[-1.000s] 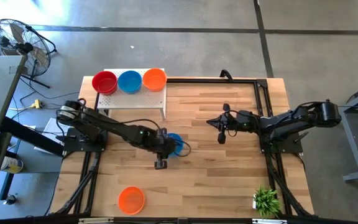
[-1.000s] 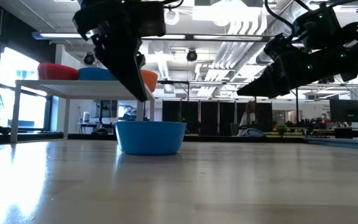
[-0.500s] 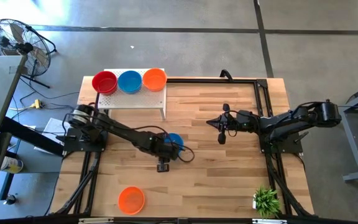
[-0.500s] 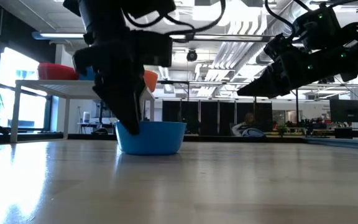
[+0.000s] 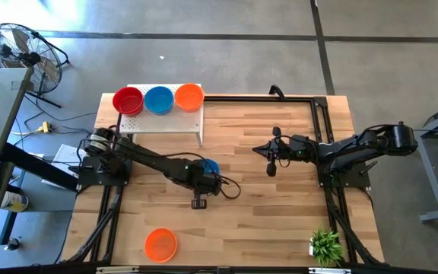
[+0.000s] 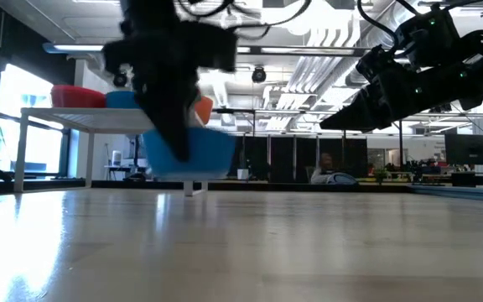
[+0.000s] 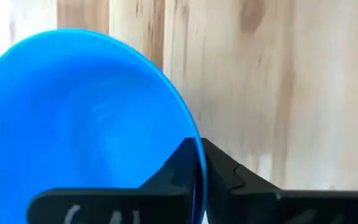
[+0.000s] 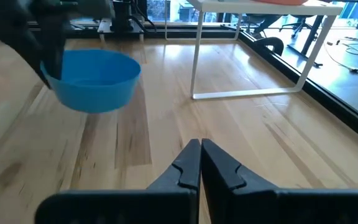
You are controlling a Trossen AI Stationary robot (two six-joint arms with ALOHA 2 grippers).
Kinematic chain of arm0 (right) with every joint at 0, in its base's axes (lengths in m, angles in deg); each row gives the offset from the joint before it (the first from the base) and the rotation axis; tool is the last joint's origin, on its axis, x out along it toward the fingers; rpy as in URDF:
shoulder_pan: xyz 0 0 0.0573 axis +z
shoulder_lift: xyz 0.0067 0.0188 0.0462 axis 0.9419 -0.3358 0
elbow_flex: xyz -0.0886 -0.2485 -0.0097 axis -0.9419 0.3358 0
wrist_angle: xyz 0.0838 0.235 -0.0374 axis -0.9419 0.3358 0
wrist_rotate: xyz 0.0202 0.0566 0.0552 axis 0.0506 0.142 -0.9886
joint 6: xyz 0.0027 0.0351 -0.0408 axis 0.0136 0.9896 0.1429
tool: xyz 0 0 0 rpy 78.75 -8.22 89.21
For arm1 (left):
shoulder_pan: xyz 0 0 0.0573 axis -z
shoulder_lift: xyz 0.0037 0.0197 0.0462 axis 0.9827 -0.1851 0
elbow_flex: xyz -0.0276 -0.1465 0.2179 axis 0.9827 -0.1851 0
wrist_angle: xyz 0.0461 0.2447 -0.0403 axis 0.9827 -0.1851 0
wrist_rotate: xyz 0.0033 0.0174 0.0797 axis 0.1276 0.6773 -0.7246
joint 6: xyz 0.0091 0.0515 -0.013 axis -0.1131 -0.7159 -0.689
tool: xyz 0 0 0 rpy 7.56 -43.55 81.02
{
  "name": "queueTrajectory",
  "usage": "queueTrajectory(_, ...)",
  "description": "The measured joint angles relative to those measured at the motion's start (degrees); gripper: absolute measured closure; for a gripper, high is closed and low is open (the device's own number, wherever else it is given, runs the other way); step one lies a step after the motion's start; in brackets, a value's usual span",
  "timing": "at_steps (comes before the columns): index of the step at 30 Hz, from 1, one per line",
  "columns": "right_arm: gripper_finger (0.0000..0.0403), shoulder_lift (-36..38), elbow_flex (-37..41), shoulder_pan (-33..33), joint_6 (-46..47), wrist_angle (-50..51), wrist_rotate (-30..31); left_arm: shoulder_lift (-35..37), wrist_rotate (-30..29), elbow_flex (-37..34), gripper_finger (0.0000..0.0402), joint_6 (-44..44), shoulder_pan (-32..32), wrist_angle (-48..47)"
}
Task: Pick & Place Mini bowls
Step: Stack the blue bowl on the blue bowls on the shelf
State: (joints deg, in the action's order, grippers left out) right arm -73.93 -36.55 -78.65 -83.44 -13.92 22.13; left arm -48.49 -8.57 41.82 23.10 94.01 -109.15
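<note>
Above the wooden tabletop (image 5: 265, 213), the left claw (image 7: 197, 163) pinches a blue bowl (image 6: 193, 151) — lifted clear; the right claw (image 8: 201, 163) hangs closed, empty.

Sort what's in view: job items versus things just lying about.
Job items: blue bowl gripped by left hand, off the table; red bowl, second blue bowl, orange bowl on white stand; another orange bowl.
Lying about: plant, fan.

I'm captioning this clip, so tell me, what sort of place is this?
Probably a robotics lab in an open-plan office or workshop. Two robot arms are mounted at a wooden table on a bare concrete floor, with a standing fan nearby. The low view shows exposed ceiling ducts and desks behind.
</note>
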Motion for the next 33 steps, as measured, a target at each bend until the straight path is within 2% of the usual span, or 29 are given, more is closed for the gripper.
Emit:
queueTrajectory(3,0.0402,-0.1,0.0,0.0,-0.1,0.0,0.0,1.3,0.0,5.0,0.0397,-2.4,0.0,-6.6)
queueTrajectory(6,0.0402,-0.1,0.0,0.0,-0.1,0.1,0.0,3.0,-0.8,11.2,0.0396,-5.2,0.0,-7.7)
queueTrajectory(8,0.0401,-0.1,0.0,0.0,-0.1,0.3,0.0,4.5,-1.2,14.8,0.0398,-7.3,-0.1,-12.2)
queueTrajectory(10,0.0401,-0.1,0.0,0.0,-0.1,0.5,0.0,5.2,-1.2,19.4,0.0398,-8.9,-1.1,-12.5)
queueTrajectory(12,0.0402,-0.2,0.0,0.0,-0.1,0.5,0.0,6.2,-1.5,23.2,0.0398,-9.2,-2.4,-17.9)
queueTrajectory(18,0.0401,-0.2,-0.1,0.0,-0.1,0.1,0.0,9.2,-7.4,33.4,0.0399,-9.1,-8.7,-29.8)
queueTrajectory(20,0.0402,-0.2,-0.1,0.0,-0.1,0.0,0.0,10.3,-8.6,35.4,0.0399,-8.7,-11.3,-34.1)
queueTrajectory(22,0.0402,-0.2,-0.1,0.0,-0.1,0.0,0.0,11.5,-8.8,36.8,0.04,-8.7,-14.8,-34.1)
queueTrajectory(29,0.0402,-0.2,-0.1,0.0,-0.1,0.0,0.0,14.0,-8.8,36.3,0.04,-8.2,-26.7,-43.0)
queueTrajectory(33,0.0401,-0.2,-0.1,0.0,-0.1,0.1,0.0,14.6,-8.7,36.6,0.04,-10.1,-32.2,-44.4)
